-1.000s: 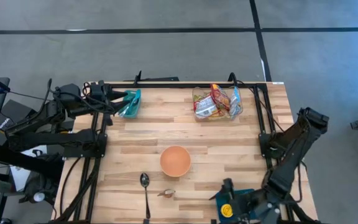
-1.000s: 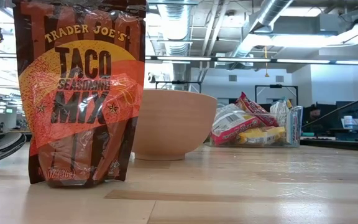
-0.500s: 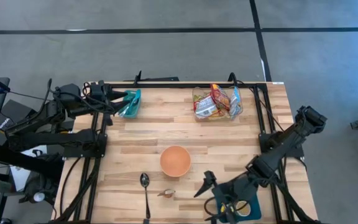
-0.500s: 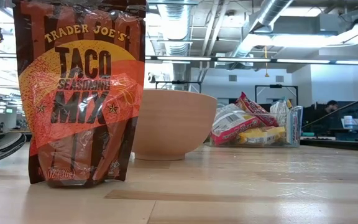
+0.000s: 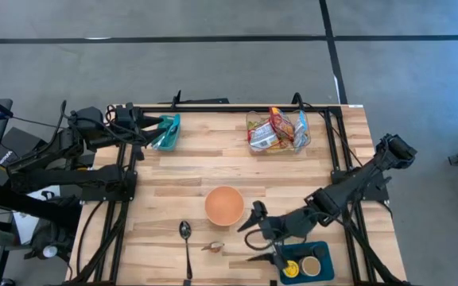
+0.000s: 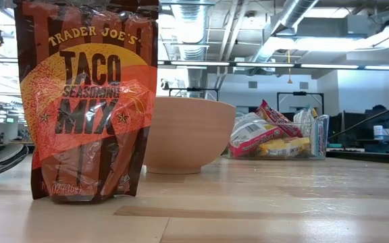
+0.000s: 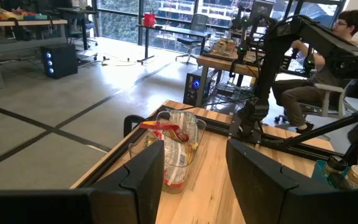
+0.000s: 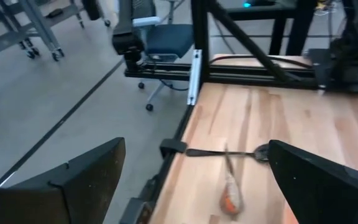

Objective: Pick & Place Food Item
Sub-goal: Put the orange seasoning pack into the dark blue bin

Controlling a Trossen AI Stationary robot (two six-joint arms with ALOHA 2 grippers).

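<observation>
Wooden planks make up the table (image 5: 189,171), which stands on a grey concrete floor crossed by dark lines. At the far edge of the table sits a clear container (image 5: 277,131) packed with snack packets. Near the middle stands a tan bowl (image 5: 224,205), empty as seen from above. Close to the near edge lies a metal spoon (image 5: 186,245), and just beside it a small taco seasoning packet (image 5: 212,247), apart from the bowl. In the low view that packet (image 6: 86,101) stands upright close to the camera, with the bowl (image 6: 184,135) behind it and the container (image 6: 279,131) farther back.

From the table's right side the right arm reaches high above the near part of the table, and the right gripper (image 5: 254,237) hangs with its fingers spread wide and nothing between them, just right of the bowl and near the packet. A blue tray (image 5: 304,264) with a yellow item and a small round cup sits at the near right edge, beside the arm.

At the far left corner the left gripper (image 5: 165,131) waits, its black fingers partly apart and empty. Beyond the table, the left wrist view shows a person (image 7: 331,62) seated at a desk.
</observation>
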